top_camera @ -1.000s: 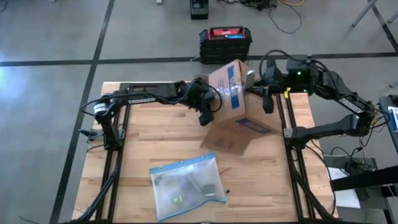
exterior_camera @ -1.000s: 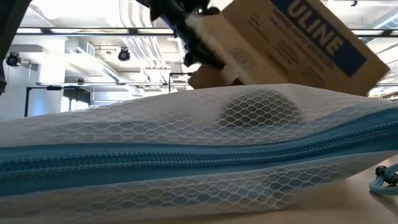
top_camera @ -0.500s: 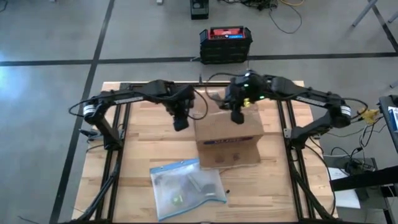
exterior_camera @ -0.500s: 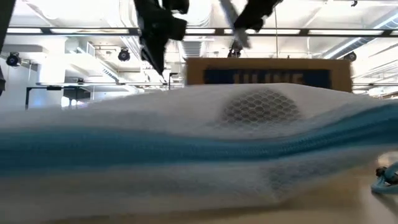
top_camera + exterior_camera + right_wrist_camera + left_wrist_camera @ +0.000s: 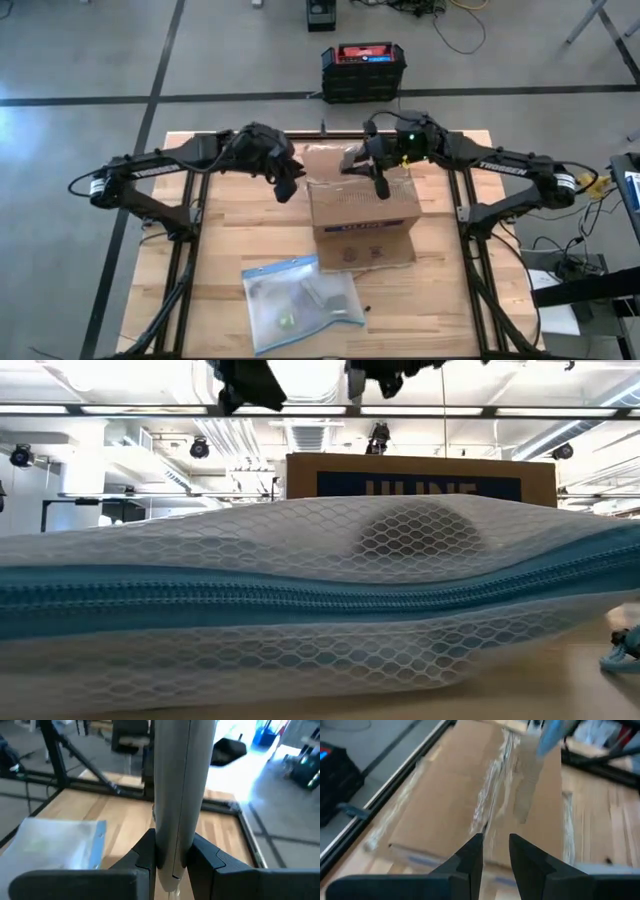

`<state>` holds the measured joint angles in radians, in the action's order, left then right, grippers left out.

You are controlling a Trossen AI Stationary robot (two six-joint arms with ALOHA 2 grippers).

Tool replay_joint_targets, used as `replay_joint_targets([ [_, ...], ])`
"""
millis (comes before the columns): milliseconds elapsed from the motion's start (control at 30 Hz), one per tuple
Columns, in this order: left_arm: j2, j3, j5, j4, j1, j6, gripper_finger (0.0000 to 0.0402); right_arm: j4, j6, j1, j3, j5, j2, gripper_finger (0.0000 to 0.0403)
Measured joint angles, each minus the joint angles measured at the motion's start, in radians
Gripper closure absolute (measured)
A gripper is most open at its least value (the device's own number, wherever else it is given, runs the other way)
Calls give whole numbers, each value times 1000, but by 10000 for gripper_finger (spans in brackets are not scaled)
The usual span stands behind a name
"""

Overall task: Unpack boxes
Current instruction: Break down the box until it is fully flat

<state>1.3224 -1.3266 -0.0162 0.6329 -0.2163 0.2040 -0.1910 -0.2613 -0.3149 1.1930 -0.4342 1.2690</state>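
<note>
In the high view, nearest the lower edge of the frame, a clear blue-edged pouch (image 5: 300, 303) lies flat on the table (image 5: 215, 260), below and left of centre; in the low view it fills the foreground. Just above it, right of centre, the cardboard box (image 5: 362, 217) sits on the table with its labelled side facing the lower edge and its taped top up. Its long axis appears to run left to right across the frame, and the tape seam appears to run the same way along the top.

Above the box's upper left corner hangs the left gripper (image 5: 285, 188); its 2 fingers stand a narrow gap apart and hold nothing, pointing down at the seam in the left wrist view. Over the box's upper edge, near centre, the right gripper (image 5: 381, 186) is closed on a slim grey tool (image 5: 176, 795), seemingly a cutter, that points down toward the box top.

Judged from this, the step in hand is slitting the tape, with the flaps on the underside already open. The next move calls for lowering the tool's tip onto the seam and drawing it along the length, shallow enough to spare the contents, while the left gripper steadies the box.

Farthest, at the upper centre beyond the table, stands a black crate (image 5: 362, 70) with a red top.
</note>
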Motion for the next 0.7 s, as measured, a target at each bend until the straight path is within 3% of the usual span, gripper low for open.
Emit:
replay_joint_targets([
  [200, -31, 249, 13, -359, 16, 23, 313, 247, 91, -1, -136, -76, 28, 346],
  [333, -16, 347, 12, -491, 20, 12, 285, 337, 145, -2, -173, -92, 82, 346],
  [700, -44, 459, 10, -484, 10, -140, 207, 459, 190, 3, -59, -89, 274, 346],
])
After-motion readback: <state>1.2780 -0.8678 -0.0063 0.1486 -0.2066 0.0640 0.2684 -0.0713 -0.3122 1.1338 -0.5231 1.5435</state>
